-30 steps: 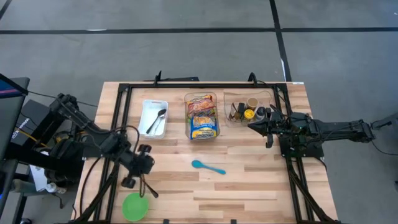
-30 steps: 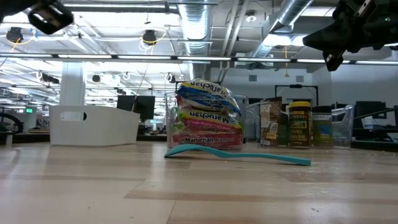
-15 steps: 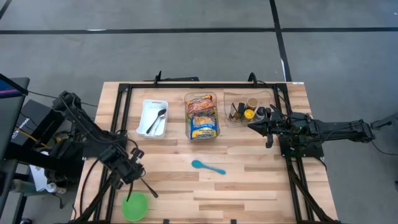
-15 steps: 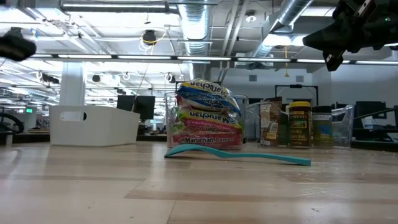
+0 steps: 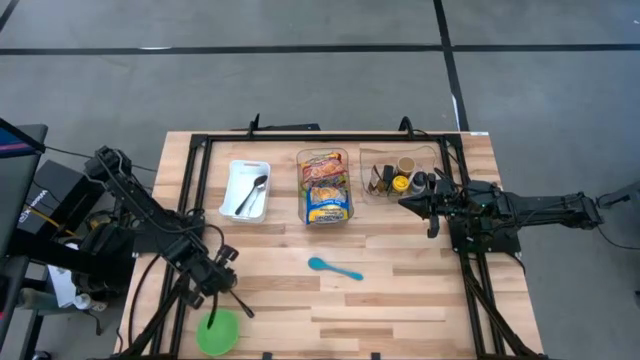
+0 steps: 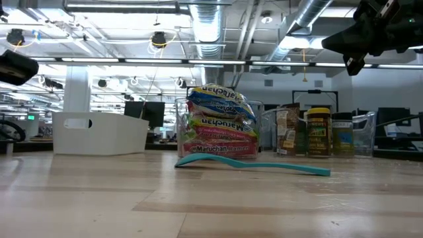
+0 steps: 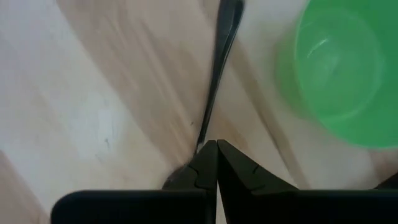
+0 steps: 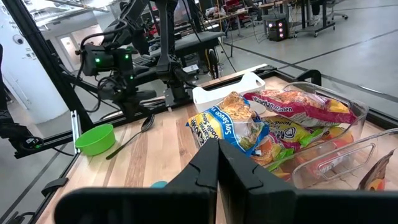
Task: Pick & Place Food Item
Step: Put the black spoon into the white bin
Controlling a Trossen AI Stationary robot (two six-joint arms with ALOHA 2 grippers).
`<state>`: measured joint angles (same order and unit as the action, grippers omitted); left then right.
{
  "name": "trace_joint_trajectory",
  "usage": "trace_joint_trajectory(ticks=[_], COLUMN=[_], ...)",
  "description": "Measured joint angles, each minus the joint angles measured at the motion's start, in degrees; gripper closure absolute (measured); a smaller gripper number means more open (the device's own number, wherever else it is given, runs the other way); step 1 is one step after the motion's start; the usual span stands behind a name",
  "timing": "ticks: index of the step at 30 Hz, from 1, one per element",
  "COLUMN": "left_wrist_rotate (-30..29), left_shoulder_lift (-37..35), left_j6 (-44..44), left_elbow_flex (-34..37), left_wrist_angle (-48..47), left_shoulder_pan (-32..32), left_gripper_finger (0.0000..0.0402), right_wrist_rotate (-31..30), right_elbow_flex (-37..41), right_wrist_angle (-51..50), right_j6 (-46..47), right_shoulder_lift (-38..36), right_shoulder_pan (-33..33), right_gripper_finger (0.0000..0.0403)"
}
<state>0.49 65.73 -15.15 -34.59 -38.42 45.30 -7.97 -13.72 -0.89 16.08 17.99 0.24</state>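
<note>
Progress: the food is not yet picked or placed, as far as can be judged. Taking the clear food bin [image 5: 325,186] as landmark, observations run left to right.

Far left of the bin and toward the near edge of the surface [image 5: 400,300], a green bowl [image 5: 217,332] sits empty. Just above it the left pincer [image 5: 222,290] hovers, clenched; a dark spoon [image 7: 217,68] lies on the surface beneath its closed tips, not gripped, beside the bowl.

Immediately left of the bin stands a white tray [image 5: 246,190] holding a metal spoon [image 5: 252,194].

The noodle packets [image 5: 326,188], the likely task item, are piled inside the bin, untouched.

Nearer than the bin, a teal spoon [image 5: 334,267] lies loose on the surface.

Right of the bin a condiment bin [image 5: 398,173] holds jars. Beside it the right pincer [image 5: 408,203] waits, clenched and empty
</note>
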Motion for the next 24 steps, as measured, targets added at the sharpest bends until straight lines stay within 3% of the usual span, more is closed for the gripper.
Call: trace_joint_trajectory(ticks=[7,11,17,24], left_wrist_rotate=[1.49,2.82,5.68,3.13], left_shoulder_lift=[1.11,5.53,12.45,13.04], left_j6=[0.64,-4.40,-3.16,-2.66], left_elbow_flex=[-0.02,-0.02,-0.02,-0.04], left_wrist_angle=[11.10,9.93,9.73,9.01], left_shoulder_pan=[1.51,1.46,2.14,1.88], left_gripper_finger=[0.0401,0.0401,0.0401,0.0401], right_wrist_rotate=[0.01,0.00,0.01,-0.01], right_elbow_flex=[0.00,0.00,0.00,0.00], right_wrist_angle=[0.00,0.00,0.00,0.00], right_j6=[0.00,0.00,0.00,0.00], right_shoulder_lift=[0.00,0.01,0.01,0.01], right_shoulder_pan=[0.01,0.00,0.01,-0.01], right_gripper_finger=[0.0403,0.0403,0.0403,0.0403])
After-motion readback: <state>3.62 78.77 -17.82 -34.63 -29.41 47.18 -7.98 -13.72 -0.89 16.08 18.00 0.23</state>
